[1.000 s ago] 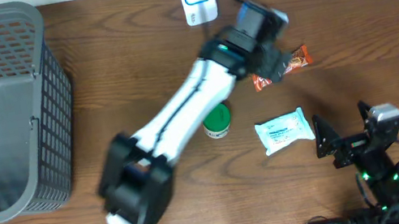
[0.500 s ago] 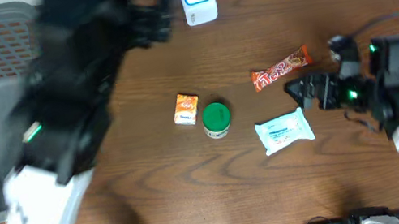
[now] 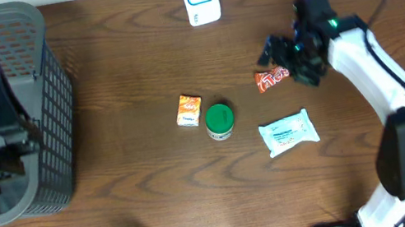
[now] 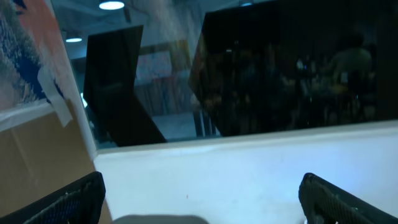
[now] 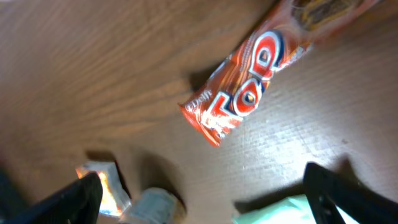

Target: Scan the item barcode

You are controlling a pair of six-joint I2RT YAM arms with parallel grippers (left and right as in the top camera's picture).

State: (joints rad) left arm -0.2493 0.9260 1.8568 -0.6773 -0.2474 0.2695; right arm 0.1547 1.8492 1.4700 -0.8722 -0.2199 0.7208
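Right pincer hovers wide open, empty, over the snack bar on the counter. Left pincer gapes wide, empty, near the basket

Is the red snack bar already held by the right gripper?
No, the red snack bar lies flat on the table, and the right gripper stands open without touching it.

1. Ahead of the left end effector, a white ledge is running across, dark window panes standing above it.
2. A ceiling light is glowing up-left of it.
3. Brown cardboard is showing at its left.
4. Under the right end effector, the tabletop is showing brown wood grain.
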